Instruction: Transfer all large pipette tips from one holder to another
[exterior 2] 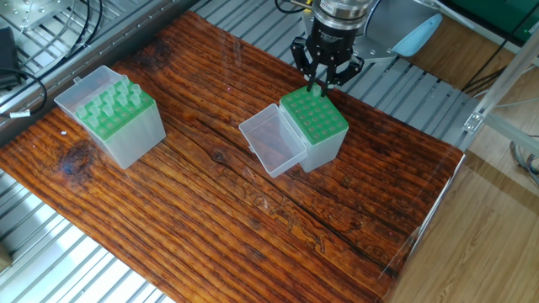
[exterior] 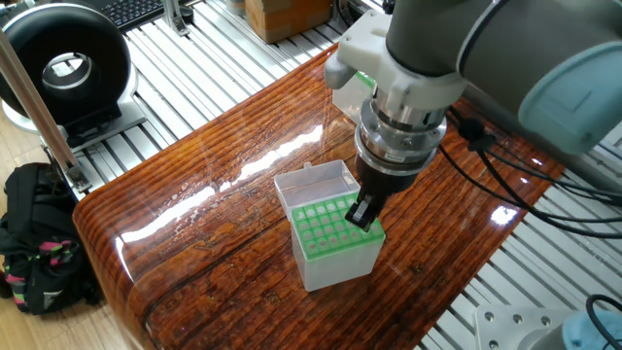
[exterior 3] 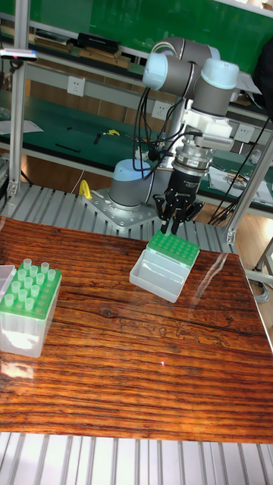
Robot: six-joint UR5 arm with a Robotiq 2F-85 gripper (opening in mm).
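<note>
the gripper (exterior 2: 323, 82) hangs straight down over the far edge of the middle box (exterior 2: 313, 126), a translucent plastic box with a flat green grid insert of round holes on top. its clear hinged lid (exterior 2: 271, 143) lies open, flopped toward 8 o'clock of the box in the other fixed view. the dark fingers (exterior: 363, 209) are drawn close together right at the green grid, at the box's 12 o'clock corner in that view; whether they pinch a tip or only touch the rack cannot be told from any view.

the large pipette tips (exterior 2: 110, 98) stand upright in the second box (exterior 2: 114, 116) at about 9 o'clock of the table, well apart from the gripper. they are slim, whitish, translucent tubes whose open round collars poke above the green insert in rows. this box is the same frosted plastic, square with rounded edges, its lid open behind it.

the table (exterior 2: 210, 210) is glossy reddish-brown wood with strong dark grain, its rounded edge catching glare. it sits on ribbed aluminium rails (exterior: 194, 58). the arm (exterior 3: 189, 76) has grey tubular links with pale blue joint caps. no writing or label can be read on boxes, arm or table.
</note>
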